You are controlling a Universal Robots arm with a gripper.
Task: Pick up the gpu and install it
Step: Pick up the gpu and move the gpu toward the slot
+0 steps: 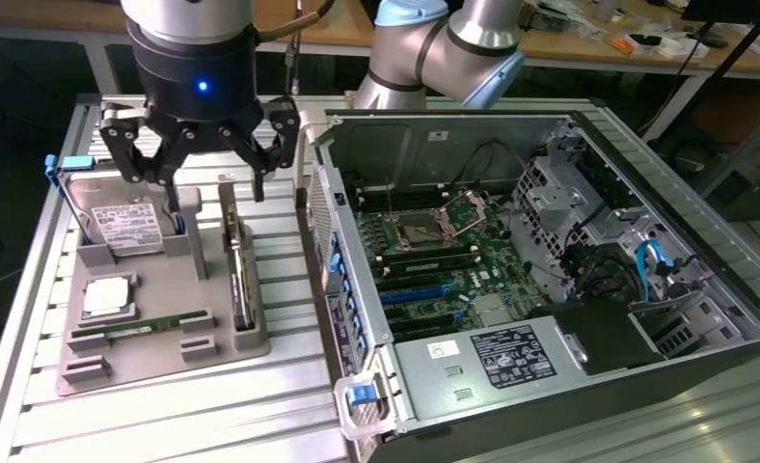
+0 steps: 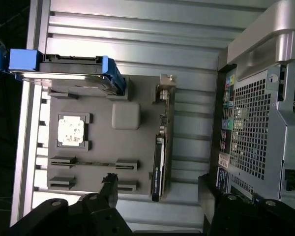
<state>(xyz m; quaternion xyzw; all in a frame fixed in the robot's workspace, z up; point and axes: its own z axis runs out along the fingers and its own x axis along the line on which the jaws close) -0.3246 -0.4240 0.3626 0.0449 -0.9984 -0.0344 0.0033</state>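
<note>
The gpu [image 1: 234, 275] is a long dark card with a silvery metal end. It stands on edge in a slot at the side of the grey holder [image 1: 161, 359] nearest the computer case. In the wrist view the gpu [image 2: 161, 152] runs lengthwise along the holder [image 2: 101, 142]. My gripper [image 1: 213, 183] hangs above the gpu's far end, open, with its dark fingers [image 1: 261, 174] spread wide and nothing between them. Seen from the wrist, the gripper [image 2: 159, 191] has one finger on each side of the card's line and touches nothing.
The open computer case [image 1: 354, 318] lies on the exterior view's right with its motherboard [image 1: 445, 260] exposed. The holder also carries a hard drive in a blue frame [image 1: 122, 227], a square processor [image 1: 107, 297] and a green memory stick [image 1: 142, 328]. Everything sits on a ribbed aluminium table [image 1: 161, 424].
</note>
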